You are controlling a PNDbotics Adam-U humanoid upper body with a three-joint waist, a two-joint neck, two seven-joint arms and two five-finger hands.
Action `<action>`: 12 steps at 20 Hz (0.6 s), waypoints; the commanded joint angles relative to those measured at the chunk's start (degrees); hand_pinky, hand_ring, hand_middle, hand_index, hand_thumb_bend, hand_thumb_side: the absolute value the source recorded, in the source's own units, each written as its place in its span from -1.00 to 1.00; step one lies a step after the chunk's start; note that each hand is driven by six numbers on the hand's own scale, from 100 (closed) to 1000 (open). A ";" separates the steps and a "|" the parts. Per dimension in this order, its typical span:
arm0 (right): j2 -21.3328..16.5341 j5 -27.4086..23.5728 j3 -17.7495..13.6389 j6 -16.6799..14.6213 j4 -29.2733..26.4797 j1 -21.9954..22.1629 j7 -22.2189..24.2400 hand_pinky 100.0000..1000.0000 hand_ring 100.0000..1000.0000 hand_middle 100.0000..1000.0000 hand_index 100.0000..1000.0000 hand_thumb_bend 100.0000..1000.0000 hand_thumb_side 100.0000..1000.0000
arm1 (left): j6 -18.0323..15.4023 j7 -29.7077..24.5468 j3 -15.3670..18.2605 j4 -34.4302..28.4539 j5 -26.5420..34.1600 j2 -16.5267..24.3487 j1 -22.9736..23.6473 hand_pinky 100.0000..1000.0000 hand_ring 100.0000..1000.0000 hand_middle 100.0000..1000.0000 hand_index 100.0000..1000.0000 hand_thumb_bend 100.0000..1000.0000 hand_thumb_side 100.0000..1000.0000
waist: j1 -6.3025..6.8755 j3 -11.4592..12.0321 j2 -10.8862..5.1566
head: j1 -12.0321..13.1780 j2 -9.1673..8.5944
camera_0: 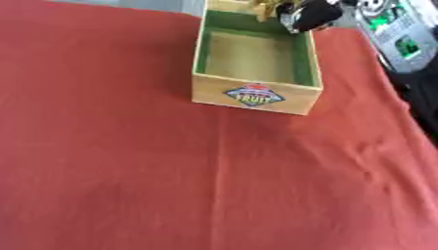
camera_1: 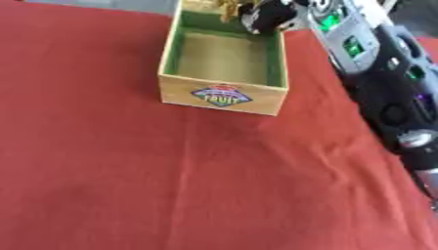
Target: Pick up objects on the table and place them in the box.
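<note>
A red cloth [camera_0: 171, 185] covers the whole table, smooth over most of its spread, with faint creases toward the right side. On it, toward the far edge, stands a wooden box [camera_0: 255, 95] with green inner walls and a bare wooden floor; its near wall carries a diamond-shaped label reading FRUIT [camera_0: 254, 95]. The robot's right arm [camera_1: 389, 83], black with grey panels and green-lit parts, runs along the right edge in the right eye view and is cut off at the border there. Its right hand [camera_0: 310, 13] shows as a dark, blurred shape over the box's far right corner, partly cut by the top edge; whether its fingers are spread or curled cannot be told. Just beside the hand, at the box's far rim, sits something yellowish [camera_0: 267, 7], too blurred to name, and whether the hand touches it cannot be told.
</note>
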 commanded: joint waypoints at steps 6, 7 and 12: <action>2.82 5.87 -2.39 -2.72 9.04 -3.05 -7.31 0.54 0.13 -0.45 -0.59 -1.00 -0.78 | -0.24 -0.78 -0.59 -0.98 0.27 1.09 -1.43 -0.09 -0.17 0.08 0.29 -1.00 0.21 | 0.00 1.20 0.12 | -2.24 -1.83; 3.13 6.32 -2.50 -3.22 9.89 -2.99 -8.27 0.54 0.13 -0.45 -0.59 -1.00 -0.78 | -0.26 -0.83 -0.63 -0.98 0.29 1.08 -1.50 -0.09 -0.17 0.08 0.29 -1.00 0.21 | 0.00 1.29 0.23 | -2.43 -1.92; 3.60 6.90 -2.70 -4.68 11.94 -3.03 -10.23 0.57 0.17 -0.38 -0.37 -1.00 -0.85 | -0.27 -0.90 -0.65 -0.98 0.31 1.06 -1.57 -0.09 -0.17 0.08 0.29 -1.00 0.20 | 0.02 1.38 0.33 | -2.63 -2.02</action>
